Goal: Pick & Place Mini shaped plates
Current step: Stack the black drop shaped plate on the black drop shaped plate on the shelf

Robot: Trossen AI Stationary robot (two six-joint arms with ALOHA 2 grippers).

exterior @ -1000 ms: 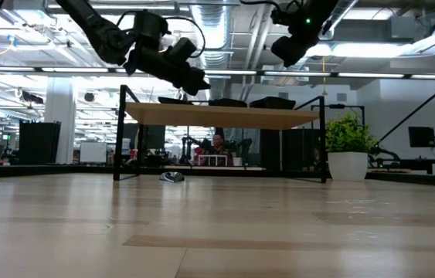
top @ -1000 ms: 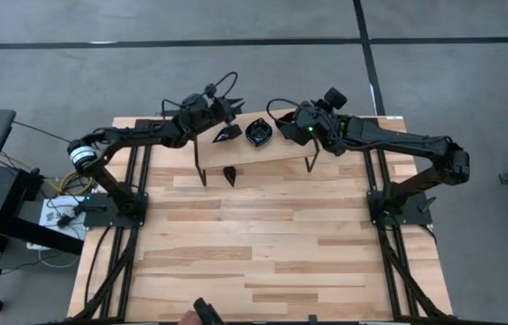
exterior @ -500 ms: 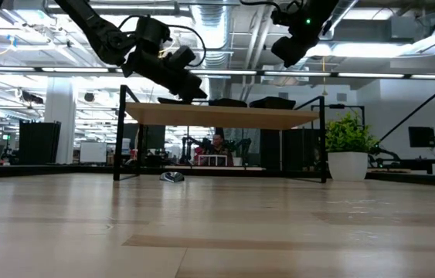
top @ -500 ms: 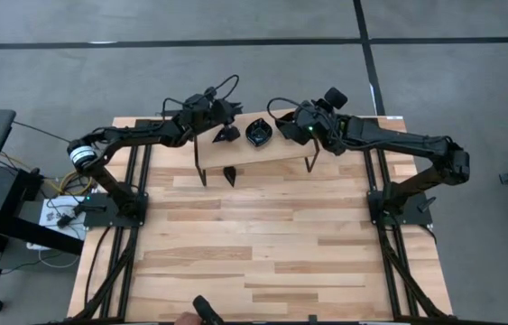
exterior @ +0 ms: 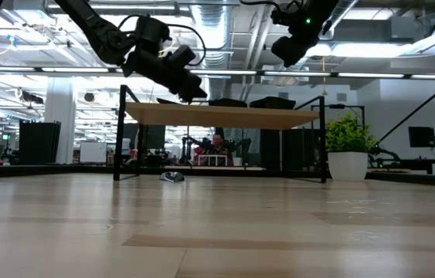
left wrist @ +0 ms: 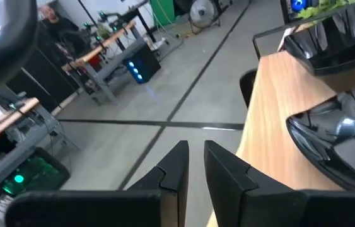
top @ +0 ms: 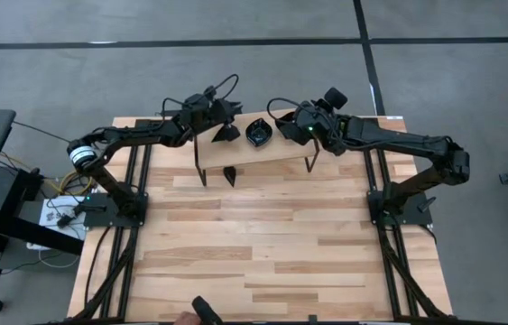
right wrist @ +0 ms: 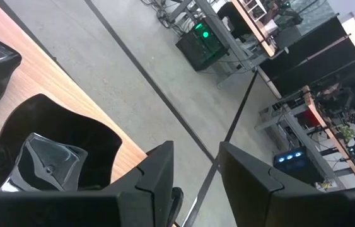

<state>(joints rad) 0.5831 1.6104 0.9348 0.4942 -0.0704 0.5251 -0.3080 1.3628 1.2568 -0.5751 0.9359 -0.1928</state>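
From my station I see grey concrete floor [top: 235, 23] crossed by dark lines, bright ceiling lights [exterior: 402, 50], exposed ducts, and a potted plant [exterior: 348, 147] behind.

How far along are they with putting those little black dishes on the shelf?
Done: three black dishes sit on the raised wooden shelf. In hand: nothing; the left end effector and right end effector hover over it, empty. Left: one dish lies on the table below.

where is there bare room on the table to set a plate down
The wide wooden tabletop between the two arm bases is bare, as is its near half. It is crowded on the raised shelf, where black plates sit between the left gripper and the right gripper.
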